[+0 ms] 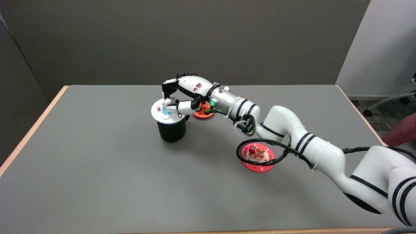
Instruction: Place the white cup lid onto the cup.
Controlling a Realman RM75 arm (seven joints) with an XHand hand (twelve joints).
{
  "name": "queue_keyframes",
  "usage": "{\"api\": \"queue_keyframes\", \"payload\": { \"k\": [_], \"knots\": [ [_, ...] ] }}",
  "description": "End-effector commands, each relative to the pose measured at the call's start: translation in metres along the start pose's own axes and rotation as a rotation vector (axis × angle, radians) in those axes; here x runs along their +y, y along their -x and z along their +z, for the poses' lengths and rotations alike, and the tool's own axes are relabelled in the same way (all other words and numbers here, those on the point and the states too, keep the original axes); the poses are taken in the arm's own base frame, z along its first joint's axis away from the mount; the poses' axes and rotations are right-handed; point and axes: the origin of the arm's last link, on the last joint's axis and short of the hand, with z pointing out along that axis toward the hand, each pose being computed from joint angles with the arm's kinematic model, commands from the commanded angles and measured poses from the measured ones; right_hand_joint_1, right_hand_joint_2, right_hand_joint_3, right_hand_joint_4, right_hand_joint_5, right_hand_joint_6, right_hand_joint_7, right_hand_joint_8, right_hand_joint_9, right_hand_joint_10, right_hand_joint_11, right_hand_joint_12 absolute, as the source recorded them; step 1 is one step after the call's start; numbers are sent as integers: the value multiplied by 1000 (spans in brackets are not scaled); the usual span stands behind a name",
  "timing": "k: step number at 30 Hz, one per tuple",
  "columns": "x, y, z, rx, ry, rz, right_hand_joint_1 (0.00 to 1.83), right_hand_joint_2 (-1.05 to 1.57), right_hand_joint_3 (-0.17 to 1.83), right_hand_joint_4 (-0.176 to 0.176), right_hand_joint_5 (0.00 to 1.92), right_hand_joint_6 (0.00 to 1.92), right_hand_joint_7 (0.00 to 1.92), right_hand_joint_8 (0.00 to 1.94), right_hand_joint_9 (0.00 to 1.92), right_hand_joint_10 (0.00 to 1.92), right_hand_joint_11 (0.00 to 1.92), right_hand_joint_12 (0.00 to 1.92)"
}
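The black cup [172, 130] stands upright left of the table's middle. The white cup lid [161, 112], with small coloured figures on top, lies on the cup's rim and sticks out a little to the left. My right hand [183, 94] reaches over it from the right. Its thumb lies across the lid's right part and its black fingertips [167, 93] come down on the lid's far side, so the hand pinches the lid. The lid's right edge is hidden under the thumb.
An orange lid [203, 113] lies just behind the hand's wrist. A red lid with small figures [258, 158] lies under the forearm, ringed by a black cable [240, 148]. A person's arm [403, 131] and a chair base [390, 100] show off the table's right edge.
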Motion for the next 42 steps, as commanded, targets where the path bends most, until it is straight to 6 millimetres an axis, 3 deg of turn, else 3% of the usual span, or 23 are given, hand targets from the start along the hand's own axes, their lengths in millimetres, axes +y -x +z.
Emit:
{"api": "queue_keyframes", "payload": {
  "k": [1,42],
  "knots": [
    [5,10,6,-18,21,26,920,1153,250,92,694,1450,548,589,513,418,373,422],
    [13,12,3,-21,41,36,916,1156,256,89,684,1468,562,569,510,425,372,420]
  ]
}}
